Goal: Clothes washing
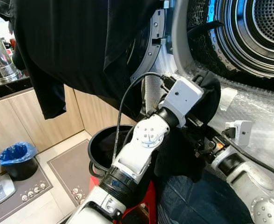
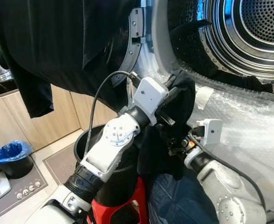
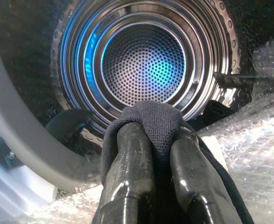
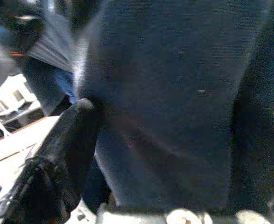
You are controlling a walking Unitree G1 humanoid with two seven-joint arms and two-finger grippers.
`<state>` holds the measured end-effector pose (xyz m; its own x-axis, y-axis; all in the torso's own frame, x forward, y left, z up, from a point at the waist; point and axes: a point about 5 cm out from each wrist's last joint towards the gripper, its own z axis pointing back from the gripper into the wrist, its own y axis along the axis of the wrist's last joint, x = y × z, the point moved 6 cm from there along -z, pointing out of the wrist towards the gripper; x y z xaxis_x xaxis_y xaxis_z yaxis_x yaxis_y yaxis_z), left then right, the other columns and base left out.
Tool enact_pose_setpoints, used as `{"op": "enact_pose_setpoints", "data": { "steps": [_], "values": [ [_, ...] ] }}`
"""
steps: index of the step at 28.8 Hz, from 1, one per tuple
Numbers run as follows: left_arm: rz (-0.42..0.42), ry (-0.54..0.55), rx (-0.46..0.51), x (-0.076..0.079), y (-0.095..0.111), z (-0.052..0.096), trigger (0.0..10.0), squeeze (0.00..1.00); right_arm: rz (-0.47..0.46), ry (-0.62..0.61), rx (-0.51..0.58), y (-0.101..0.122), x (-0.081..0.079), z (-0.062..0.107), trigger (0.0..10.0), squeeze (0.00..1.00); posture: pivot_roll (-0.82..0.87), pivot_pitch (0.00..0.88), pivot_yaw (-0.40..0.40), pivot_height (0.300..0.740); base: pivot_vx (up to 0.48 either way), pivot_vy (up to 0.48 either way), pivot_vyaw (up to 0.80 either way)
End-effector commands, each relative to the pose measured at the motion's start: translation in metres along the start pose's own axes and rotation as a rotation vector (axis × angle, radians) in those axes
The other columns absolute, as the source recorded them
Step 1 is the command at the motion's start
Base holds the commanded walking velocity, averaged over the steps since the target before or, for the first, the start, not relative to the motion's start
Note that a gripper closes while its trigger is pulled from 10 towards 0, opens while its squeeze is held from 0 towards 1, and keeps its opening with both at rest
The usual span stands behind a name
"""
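Grippers: two, left gripper (image 3: 160,140) pinching one dark garment (image 3: 158,119); right gripper (image 4: 141,154) pressed into cloth, grip unreadable.
Left wrist: drum (image 3: 144,63) at 12 o'clock.
Eyes: one black bucket (image 1: 97,140) at 7 o'clock.

Ahead of the left gripper (image 3: 148,140), the drum (image 3: 144,63) of the washing machine was seen standing open, its perforated back wall unobstructed and room left past the fingertips. A dark garment (image 3: 151,119) was draped over those fingertips, so the gap between them was taken up. Bubble wrap (image 3: 258,135) was laid along the rim beside and beneath the gripper. Above and behind it, the way was barred by a hanging black shirt (image 1: 76,46). Below, space was occupied by a black bucket (image 1: 102,144). The right gripper (image 4: 81,140) was hemmed in by dark cloth pressed close in front.
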<state>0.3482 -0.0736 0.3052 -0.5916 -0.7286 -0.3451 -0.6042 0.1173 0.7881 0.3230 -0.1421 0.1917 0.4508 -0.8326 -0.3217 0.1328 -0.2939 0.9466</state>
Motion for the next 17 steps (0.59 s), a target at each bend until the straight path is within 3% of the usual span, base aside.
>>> {"op": "enact_pose_setpoints", "data": {
  "steps": [1, 6, 7, 11, 17],
  "values": [
    [-0.023, -0.023, 0.058, 0.010, 0.016, -0.011, 10.0, 0.00, 0.004, 0.040, 0.011, 0.004, -0.011, 0.001, 10.0, 0.00, -0.17, 0.000, 0.039, 0.740, 0.000, 0.000, 0.00],
    [-0.039, -0.003, 0.055, 0.010, 0.015, -0.013, 10.0, 0.00, -0.034, 0.068, 0.061, 0.011, -0.018, 0.003, 10.0, 0.00, -0.18, 0.000, 0.037, 0.740, 0.000, 0.000, 0.00],
    [-0.039, 0.013, 0.040, 0.007, 0.012, -0.014, 10.0, 0.00, 0.005, 0.105, 0.109, 0.017, -0.023, 0.006, 10.0, 0.00, -0.18, 0.000, 0.036, 0.740, 0.000, 0.000, 0.00],
    [-0.035, 0.019, 0.038, 0.006, 0.012, -0.015, 10.0, 0.00, 0.020, 0.126, 0.118, 0.018, -0.028, 0.007, 10.0, 0.00, -0.18, 0.000, 0.036, 0.740, 0.000, 0.000, 0.00],
    [-0.031, 0.039, 0.041, 0.006, 0.014, -0.019, 10.0, 0.00, 0.015, 0.063, 0.122, 0.010, -0.030, -0.004, 10.0, 0.00, -0.17, 0.000, 0.029, 0.740, 0.000, 0.000, 0.00]
  ]
}}
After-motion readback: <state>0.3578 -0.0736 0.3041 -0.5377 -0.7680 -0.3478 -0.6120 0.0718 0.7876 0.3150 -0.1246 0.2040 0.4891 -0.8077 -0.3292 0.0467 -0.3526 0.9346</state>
